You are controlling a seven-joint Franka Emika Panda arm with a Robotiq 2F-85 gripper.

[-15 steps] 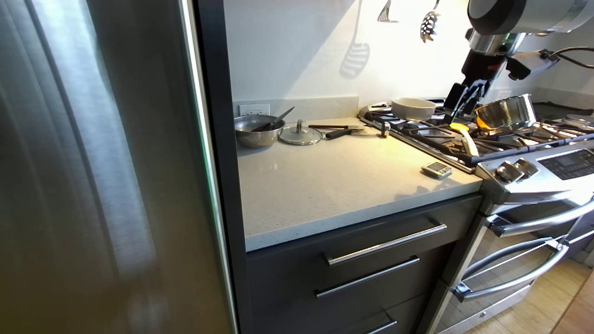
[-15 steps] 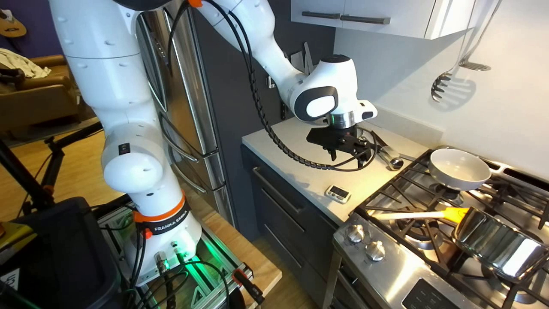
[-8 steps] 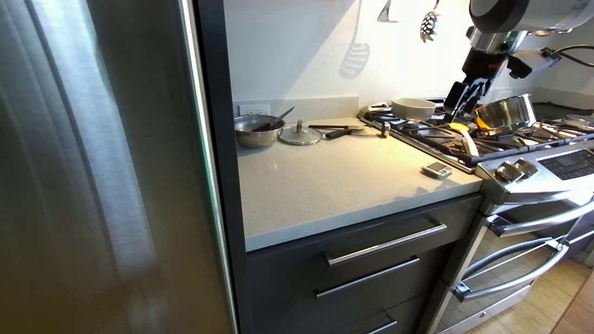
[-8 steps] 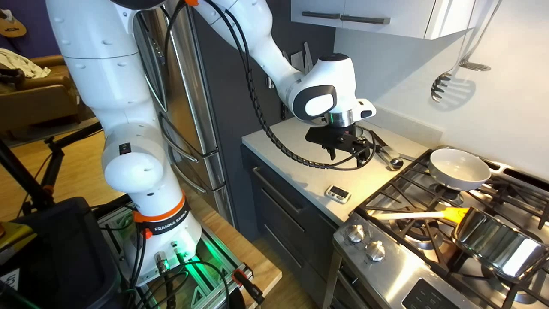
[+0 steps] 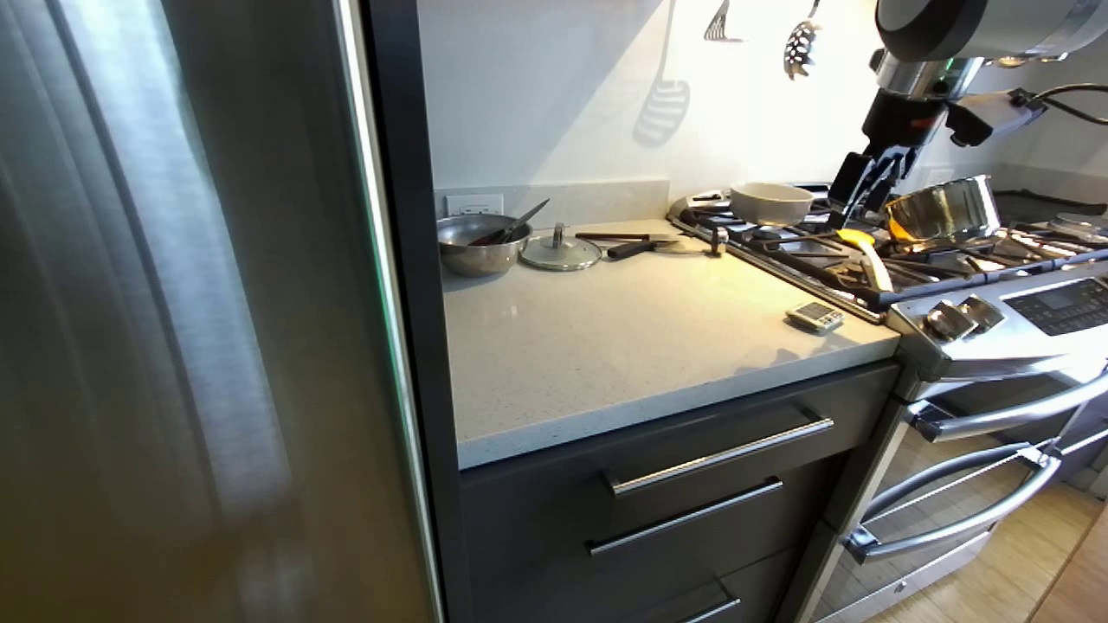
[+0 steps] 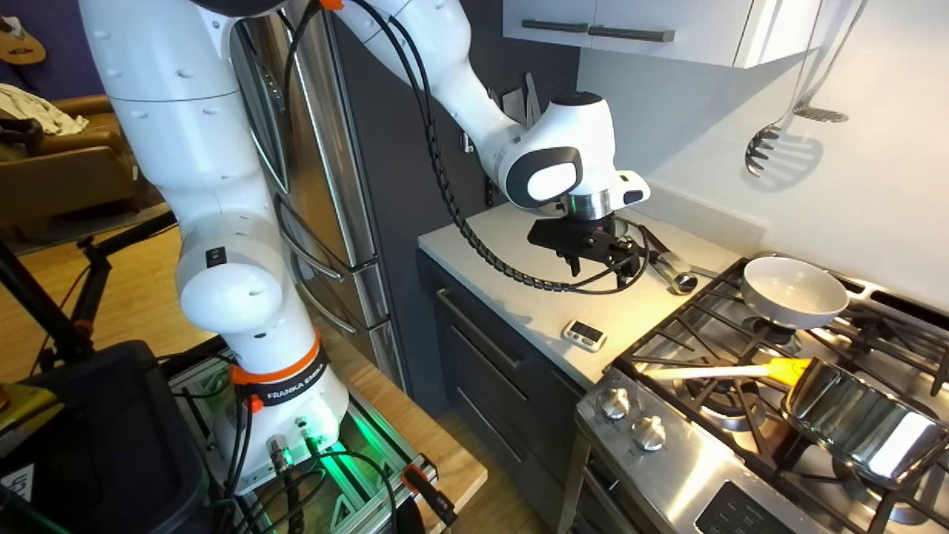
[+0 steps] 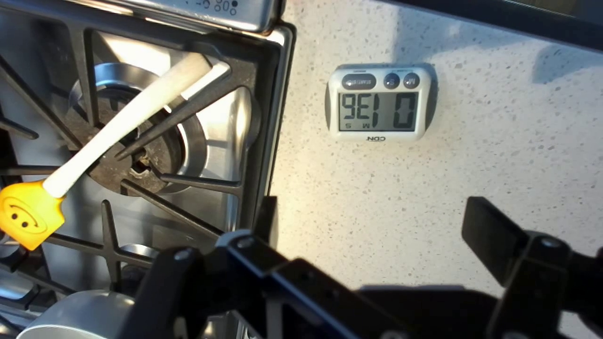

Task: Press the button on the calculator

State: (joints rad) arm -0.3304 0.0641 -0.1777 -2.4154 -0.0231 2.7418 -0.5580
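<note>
The kitchen timer is a small white slab with a grey display and three dark buttons, lying flat on the pale counter. It shows in the wrist view upside down, lit digits readable, and in both exterior views. Its wide start/stop button and two small round buttons sit along one edge. My gripper is open and empty, fingers wide apart. In an exterior view, the gripper hangs above the counter, apart from the kitchen timer. In the wrist view the kitchen timer lies beyond the fingertips.
The gas stove borders the counter, with a white bowl, a tilted steel pot and a yellow spatula on its grates. A metal bowl, glass lid and utensils lie at the counter's back. A fridge stands beside the counter.
The arm and gripper shifted very slightly between one second and half a second ago, a little up and left in an exterior view. Since then nothing has visibly moved.
</note>
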